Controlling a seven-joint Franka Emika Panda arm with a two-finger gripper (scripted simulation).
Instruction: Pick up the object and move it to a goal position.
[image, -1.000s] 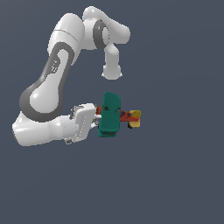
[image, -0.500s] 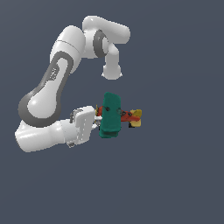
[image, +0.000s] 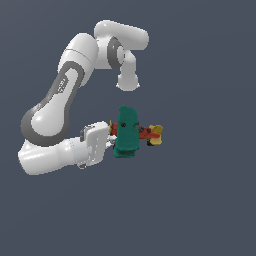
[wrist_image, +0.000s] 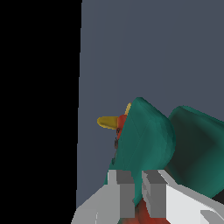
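The toy biplane (image: 128, 133) has teal-green wings, a red-orange body and a yellow end pointing to the exterior view's right. It hangs in the air, off any surface. My gripper (image: 113, 136) is at its left end in the exterior view, shut on the red body. In the wrist view the two grey fingers (wrist_image: 126, 193) stand close together with the red body between them. The teal wings (wrist_image: 146, 140) rise just beyond the gripper (wrist_image: 138, 186), and a yellow part (wrist_image: 107, 122) sticks out past them.
The white arm (image: 60, 100) curls above and to the exterior view's left of the plane, with its wrist link (image: 55, 156) below. The background is plain dark grey-blue. A black band (wrist_image: 39, 109) fills one side of the wrist view.
The arm's upper links have shifted a little down and to the exterior view's right, and the forearm has sunk slightly. The plane stays held in almost the same place.
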